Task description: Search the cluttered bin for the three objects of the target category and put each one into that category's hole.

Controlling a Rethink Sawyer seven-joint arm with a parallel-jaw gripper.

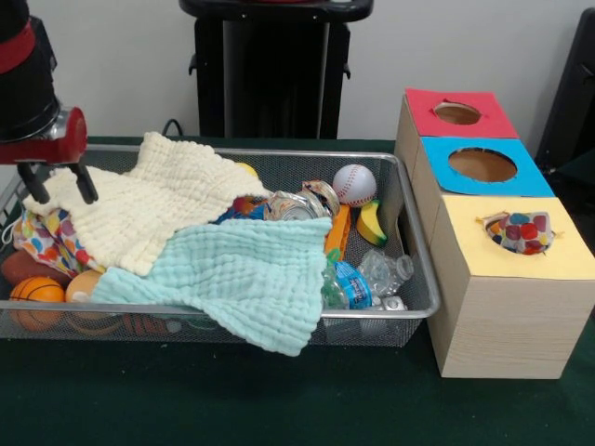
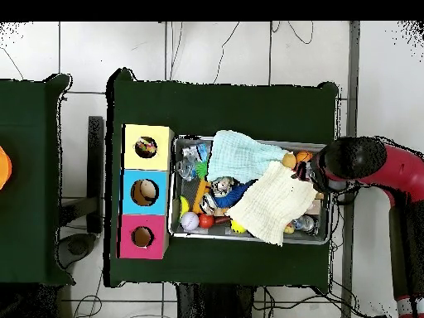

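While the gripper (image 1: 58, 184) hangs over the bin's (image 1: 420, 279) left end in the front view, its two dark fingers (image 1: 85, 186) stand apart with nothing between them, tips just above the cream waffle cloth (image 1: 149, 209). That cloth is draped across the back-left of the bin; the mint waffle cloth (image 1: 246, 274) lies in front of it and spills over the near rim. A dotted fabric piece (image 1: 45, 237) shows at the left end, tucked partly under the cream cloth, just below the gripper. Another dotted piece (image 1: 522, 232) sits stuffed in the hole (image 1: 519, 221) of the yellow-faced box (image 1: 507, 307), part of it still poking out. Third one not seen, maybe buried. Blue-faced box (image 1: 479, 167) and red-faced box (image 1: 456, 113) stand behind the yellow one in a row, to the right of the bin, holes empty. Clutter in the bin: baseball (image 1: 354, 183), toy banana (image 1: 371, 223), crushed plastic bottle (image 1: 367, 279) at the right end, basketball (image 1: 37, 295) and an orange ball (image 1: 84, 285) at the front-left corner. Overhead view: the arm (image 2: 373, 166) reaches in from the right, its head covering the bin's (image 2: 248, 236) right end, the cream cloth (image 2: 277, 203) beside it, the mint cloth (image 2: 236, 156) further along toward the boxes. All of it sits on a dark green table (image 1: 279, 400)
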